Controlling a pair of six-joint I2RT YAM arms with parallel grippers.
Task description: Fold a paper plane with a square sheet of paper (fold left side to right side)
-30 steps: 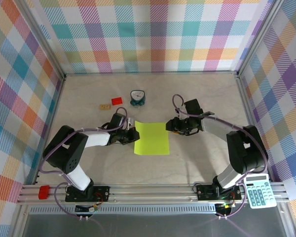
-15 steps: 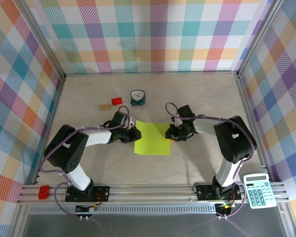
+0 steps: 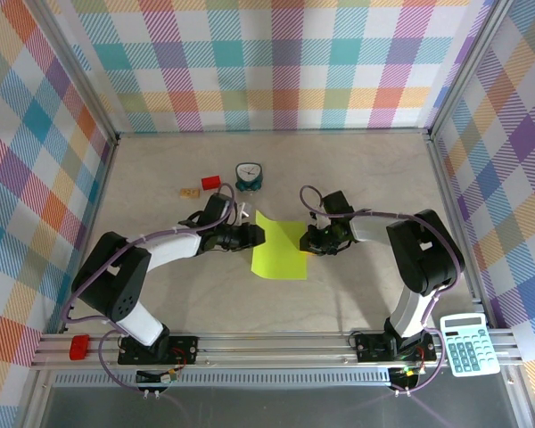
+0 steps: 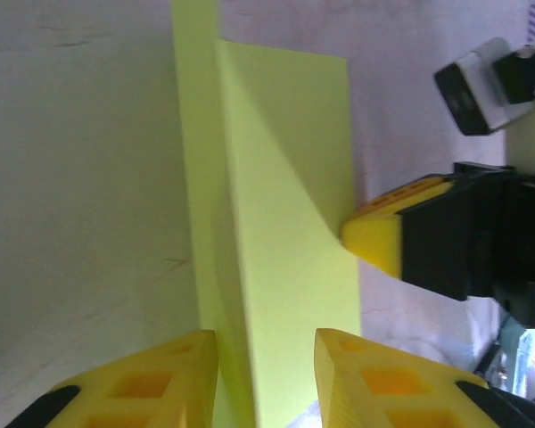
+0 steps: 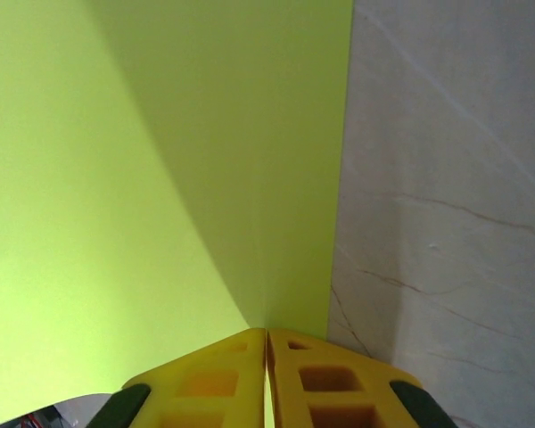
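Top external view: both my arms reach inward to the square sheet of paper (image 3: 281, 254), which lies mid-table between my claws.
Left claw (image 3: 252, 234): at the sheet's left edge. In the left wrist view its yellow fingers (image 4: 152, 374) are spread, with the paper's raised edge in the gap. I cannot tell whether either finger touches it.
Right claw (image 3: 310, 244): at the sheet's right edge, pressed together and pressing the paper down on the table. In the right wrist view the sheet runs under the tips of the fingers.
Sheet: plain lime yellow-green, its left part lifted off the table (image 3: 366, 178).
Beyond the sheet: a small teal clock (image 3: 248, 175), a red block (image 3: 210, 182) just left of it, and a tan block (image 3: 191, 191) farther left.
Near rail, right: a calculator (image 3: 467, 344).
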